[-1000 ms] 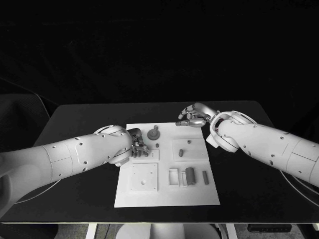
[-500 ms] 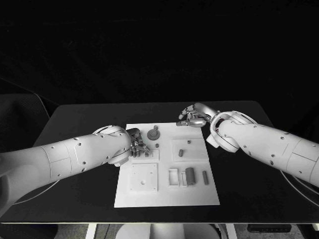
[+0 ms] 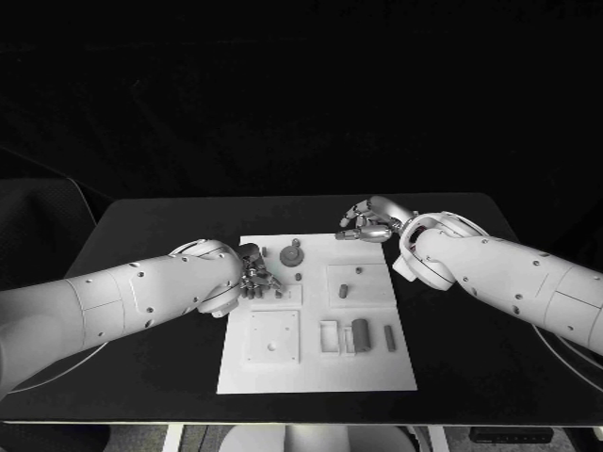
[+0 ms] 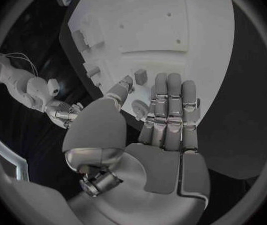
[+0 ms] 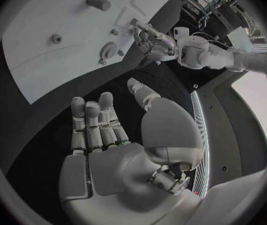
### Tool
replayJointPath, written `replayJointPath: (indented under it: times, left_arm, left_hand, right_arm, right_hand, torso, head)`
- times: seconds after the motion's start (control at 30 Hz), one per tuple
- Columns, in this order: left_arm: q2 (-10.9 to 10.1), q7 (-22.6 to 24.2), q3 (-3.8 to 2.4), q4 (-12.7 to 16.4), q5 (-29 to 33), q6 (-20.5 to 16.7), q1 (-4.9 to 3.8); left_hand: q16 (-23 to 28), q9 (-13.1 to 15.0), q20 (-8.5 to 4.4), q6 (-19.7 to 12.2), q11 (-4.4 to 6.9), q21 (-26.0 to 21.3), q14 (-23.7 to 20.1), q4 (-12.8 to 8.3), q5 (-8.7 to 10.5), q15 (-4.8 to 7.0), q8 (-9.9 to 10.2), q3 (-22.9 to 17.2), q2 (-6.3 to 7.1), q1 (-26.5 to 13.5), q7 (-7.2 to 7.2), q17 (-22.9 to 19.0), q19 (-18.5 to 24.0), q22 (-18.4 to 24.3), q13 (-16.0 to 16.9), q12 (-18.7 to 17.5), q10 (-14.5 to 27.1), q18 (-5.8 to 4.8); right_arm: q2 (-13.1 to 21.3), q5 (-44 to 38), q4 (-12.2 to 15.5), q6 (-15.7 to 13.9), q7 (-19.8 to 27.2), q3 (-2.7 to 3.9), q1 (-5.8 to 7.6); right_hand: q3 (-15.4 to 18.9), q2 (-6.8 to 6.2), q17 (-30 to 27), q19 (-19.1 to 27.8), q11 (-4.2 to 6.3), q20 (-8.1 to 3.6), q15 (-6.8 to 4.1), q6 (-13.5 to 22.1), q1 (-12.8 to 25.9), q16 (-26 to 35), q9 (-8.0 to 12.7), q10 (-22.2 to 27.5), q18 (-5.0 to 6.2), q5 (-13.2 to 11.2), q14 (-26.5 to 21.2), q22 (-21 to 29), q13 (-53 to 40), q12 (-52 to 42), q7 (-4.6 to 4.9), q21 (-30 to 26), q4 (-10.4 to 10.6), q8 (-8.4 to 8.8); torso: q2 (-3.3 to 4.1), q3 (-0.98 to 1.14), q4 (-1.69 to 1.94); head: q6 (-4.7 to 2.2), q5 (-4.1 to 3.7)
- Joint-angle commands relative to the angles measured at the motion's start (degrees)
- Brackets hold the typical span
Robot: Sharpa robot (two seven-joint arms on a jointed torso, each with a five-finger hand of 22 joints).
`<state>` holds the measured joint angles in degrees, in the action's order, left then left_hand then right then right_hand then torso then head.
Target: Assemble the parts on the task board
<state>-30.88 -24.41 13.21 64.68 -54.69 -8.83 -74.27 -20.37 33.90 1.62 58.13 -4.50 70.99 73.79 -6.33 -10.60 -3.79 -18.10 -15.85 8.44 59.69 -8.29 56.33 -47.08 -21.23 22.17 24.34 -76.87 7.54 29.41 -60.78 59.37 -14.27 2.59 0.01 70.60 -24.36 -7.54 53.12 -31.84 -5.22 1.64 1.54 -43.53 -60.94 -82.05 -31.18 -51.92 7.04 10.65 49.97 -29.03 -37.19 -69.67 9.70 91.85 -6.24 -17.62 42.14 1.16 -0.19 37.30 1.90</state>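
Head view: white task board (image 3: 316, 372) carries small grey parts (image 3: 360, 331).

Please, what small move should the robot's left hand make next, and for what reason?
Probably lower the left robot hand a little and close its fingers on the small part just past its fingertips. The hand holds nothing, fingers extended over the task board; the right robot hand waits off the board's far edge.

surface (image 3: 153, 226): black, round-cornered, filling the middle and lower frame
backdrop: dark, across the upper frame
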Motion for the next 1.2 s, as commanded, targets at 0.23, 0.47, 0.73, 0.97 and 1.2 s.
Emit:
replayJointPath:
  times: [0.23,0.47,0.73,0.97,1.2]
  left_arm:
    - [-3.0,2.0,-3.22,3.0,6.3,0.5,-0.12]
    - [-4.8,8.9,-4.8,3.9,9.0,0.2,-1.28]
    - [-2.3,19.2,-4.78,-3.7,5.1,-2.5,-1.63]
    - [1.5,25.8,-4.4,-11.7,-3.6,-7.5,-1.57]
    - [4.3,28.6,-3.59,-17.2,-7.4,-9.6,-1.42]
  left_hand:
    - [0.2,0.5,-0.44,2.5,0.31,0.7,0.6,-0.1,0.01,0.41,-1.3,-0.1,-1.35,0.9,0.23,0.6,-0.5,-0.1,0.3,0.5,-0.6,0.41]
    - [0.6,0.6,-0.43,2.8,0.14,0.6,0.5,-0.6,-0.01,0.39,-1.3,-3.1,-2.45,5.4,0.3,1.2,-0.6,0.1,0.2,0.2,0.0,0.46]
    - [0.1,0.6,-0.46,3.0,-0.31,1.2,2.0,-0.7,0.07,0.76,-1.3,-5.1,-2.31,8.6,0.61,2.2,-1.7,0.0,0.0,-0.5,1.2,0.59]
    - [-2.2,0.5,-0.98,2.1,-0.51,3.2,4.8,-0.7,0.11,1.87,-0.9,-5.5,-1.4,10.6,0.79,4.3,-4.7,-0.8,-0.1,-0.9,1.4,1.2]
    - [-5.9,-0.3,-1.72,-2.0,-0.89,5.8,6.9,-0.9,0.2,3.19,0.6,-3.9,-0.19,11.9,1.07,7.7,-7.7,-1.9,-0.4,-2.0,2.1,1.82]
  right_arm:
    - [0.2,0.3,-0.5,0.5,0.4,0.02,-0.01]
    - [0.2,0.5,-1.1,0.4,0.5,0.02,-0.01]
    - [0.3,1.1,-1.6,0.4,0.8,0.02,-0.01]
    - [0.5,1.3,-1.4,0.3,0.8,0.02,-0.04]
    - [1.0,1.5,-0.6,0.1,0.7,0.02,-0.03]
  right_hand:
    - [0.4,0.3,-0.1,0.3,-0.2,-0.04,0.07,0.6,0.3,0.4,0.1,0.3,-0.38,-0.2,-0.4,0.1,0.1,0.2,0.08,-0.3,0.1,-0.03]
    - [0.4,0.31,-0.1,0.3,-0.21,-0.03,0.08,0.6,0.3,0.4,0.1,0.3,-0.39,-0.2,-0.4,0.1,0.1,0.2,0.08,-0.3,0.2,-0.02]
    - [0.5,0.33,-0.1,0.3,-0.21,-0.03,0.09,0.6,0.4,0.4,0.1,0.4,-0.4,-0.2,-0.4,0.1,0.1,0.2,0.08,-0.3,0.2,-0.02]
    - [0.5,0.37,-0.1,0.3,-0.22,-0.03,0.1,0.6,0.4,0.4,0.1,0.4,-0.4,-0.2,-0.4,0.1,0.1,0.2,0.08,-0.3,0.2,-0.02]
    - [0.5,0.42,-0.1,0.3,-0.22,-0.03,0.11,0.7,0.4,0.4,0.1,0.4,-0.4,-0.1,-0.4,0.1,0.1,0.2,0.08,-0.3,0.3,-0.02]
  torso:
    - [0.0,0.07,-0.03]
    - [0.0,0.08,-0.03]
    - [0.11,0.07,-0.19]
    - [0.22,0.03,-0.3]
    - [0.4,-0.06,-0.37]
  head:
    - [-0.48,0.19]
    - [-0.89,0.36]
    - [-1.47,0.54]
    - [-1.66,0.61]
    - [-1.73,0.41]
